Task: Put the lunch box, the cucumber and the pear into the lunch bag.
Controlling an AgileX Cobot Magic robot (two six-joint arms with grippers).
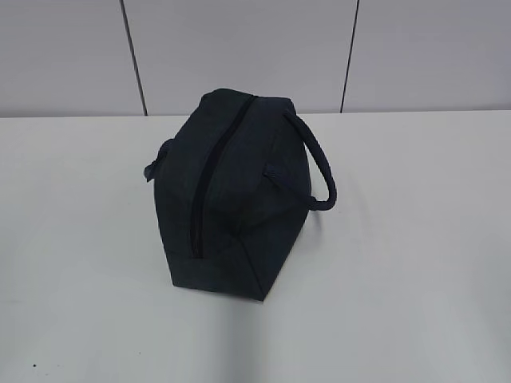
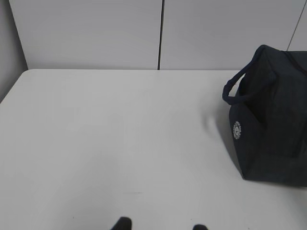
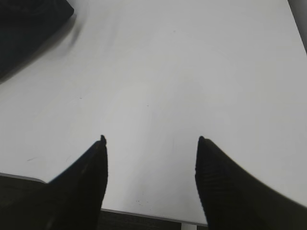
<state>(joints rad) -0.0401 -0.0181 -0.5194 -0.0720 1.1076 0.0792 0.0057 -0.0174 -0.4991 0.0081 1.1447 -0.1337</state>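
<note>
1. Navy fabric makes up the lunch bag point(image 1: 231, 191), which stands on the white worktop point(image 1: 415, 263) a little left of centre in the exterior view, its long axis running from near to far.
2. Its top zipper point(image 1: 215, 171) forms a dark line along the ridge and looks closed along the whole length that shows.
3. One loop handle point(image 1: 319, 163) arches out on the right side; a second handle point(image 2: 235, 86) shows in the left wrist view on the bag's end.
4. A small round white badge point(image 2: 237, 130) sits on the side panel in the left wrist view; its writing is too small to read.
5. No lunch box, cucumber or pear shows in any view.
6. The worktop's far edge meets a pale panelled wall point(image 1: 239, 48) with dark vertical seams; the bag stands close to that edge.
7. Bare worktop lies to the left, right and near side of the bag.
8. The left tool point(image 2: 160, 225) shows only as two dark fingertips at the bottom edge of its own view, set apart with bare worktop between them, grasping nothing, well to the left of the bag.
9. The right tool point(image 3: 151, 141) is released, its two dark fingers point(image 3: 81, 187) spread wide over bare worktop above the near edge, with a corner of the bag at the upper left of that view.
</note>
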